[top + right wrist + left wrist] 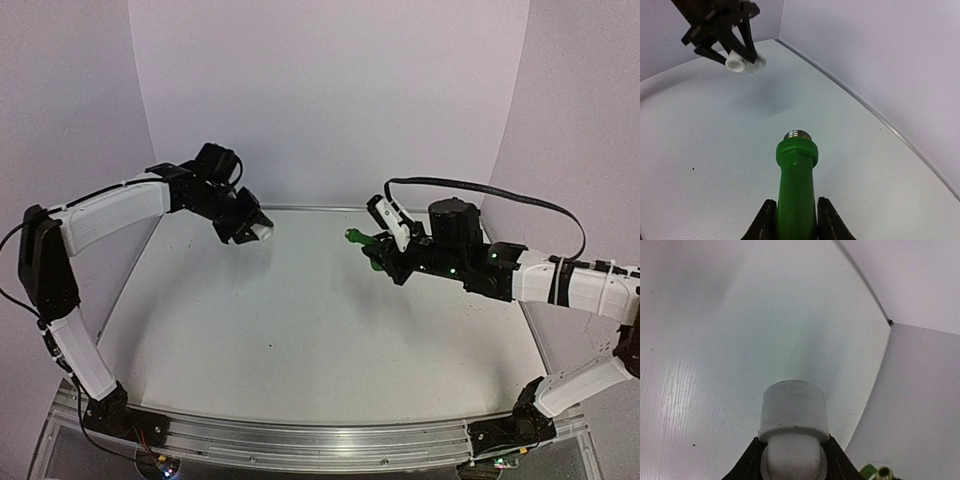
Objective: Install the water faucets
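My left gripper (pixel 794 462) clamps the white fitting (pixel 794 410), aloft at far left. My right gripper (pixel 796 225) clamps the green tap (pixel 796 187) at far right, its threaded end (pixel 798 135) pointing toward the fitting. I should line thread and bore on one axis before closing. Open air lies between them; the back wall (pixel 330 100) is near.

A flat white laminate tabletop (pixel 300 340) with a faint wood grain fills the middle of the scene, and its back corners are square. A few tiny dark specks (pixel 692 169) dot its surface. Plain pale lilac panels stand around it: a back wall (pixel 330 90), a left wall (pixel 60 100) and a right wall (pixel 585 110). They meet the tabletop along a thin dark seam (pixel 855 98). A ribbed silver aluminium rail (pixel 320 440) runs along the tabletop's near edge.
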`<state>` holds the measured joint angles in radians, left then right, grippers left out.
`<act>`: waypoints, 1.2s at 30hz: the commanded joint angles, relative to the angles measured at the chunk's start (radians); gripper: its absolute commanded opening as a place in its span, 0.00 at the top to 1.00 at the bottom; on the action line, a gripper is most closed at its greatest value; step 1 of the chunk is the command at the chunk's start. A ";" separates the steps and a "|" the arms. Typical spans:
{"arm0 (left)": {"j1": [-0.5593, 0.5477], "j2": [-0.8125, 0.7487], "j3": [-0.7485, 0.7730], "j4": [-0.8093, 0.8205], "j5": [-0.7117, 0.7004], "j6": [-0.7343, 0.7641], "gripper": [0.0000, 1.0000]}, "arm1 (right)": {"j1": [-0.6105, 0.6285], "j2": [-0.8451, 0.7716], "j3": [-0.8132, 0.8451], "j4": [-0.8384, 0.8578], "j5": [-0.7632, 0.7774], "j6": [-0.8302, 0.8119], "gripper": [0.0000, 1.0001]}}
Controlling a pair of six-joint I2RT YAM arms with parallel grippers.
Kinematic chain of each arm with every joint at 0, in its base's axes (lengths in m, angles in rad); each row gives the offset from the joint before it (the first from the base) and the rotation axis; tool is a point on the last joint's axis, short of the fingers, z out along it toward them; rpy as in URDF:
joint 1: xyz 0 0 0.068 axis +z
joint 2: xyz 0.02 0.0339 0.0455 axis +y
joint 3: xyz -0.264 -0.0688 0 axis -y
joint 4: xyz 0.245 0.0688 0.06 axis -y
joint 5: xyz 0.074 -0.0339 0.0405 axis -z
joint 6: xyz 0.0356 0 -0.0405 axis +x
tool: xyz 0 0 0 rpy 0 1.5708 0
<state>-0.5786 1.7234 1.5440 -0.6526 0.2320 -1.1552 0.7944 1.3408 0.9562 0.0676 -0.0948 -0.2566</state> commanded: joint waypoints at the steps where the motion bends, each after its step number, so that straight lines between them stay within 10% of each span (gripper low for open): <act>1: 0.014 -0.130 -0.018 0.210 0.216 0.568 1.00 | 0.000 0.043 0.110 0.064 -0.027 -0.215 1.00; 9: 0.028 -0.323 -0.134 0.220 0.682 1.253 1.00 | 0.000 0.117 0.176 0.064 -0.193 -0.660 1.00; 15: 0.100 -0.379 -0.152 0.219 1.011 1.492 1.00 | 0.000 0.093 0.167 0.089 -0.296 -0.895 1.00; 25: 0.244 -0.296 -0.140 0.190 1.339 1.476 1.00 | 0.001 0.060 0.188 0.217 -0.373 -1.232 1.00; 36: 0.221 -0.229 -0.102 0.185 1.281 1.281 1.00 | 0.001 0.162 0.325 0.236 -0.406 -1.302 1.00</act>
<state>-0.3417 1.5279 1.4059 -0.4817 1.4467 0.1793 0.7944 1.4588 1.2086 0.2382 -0.4645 -1.5236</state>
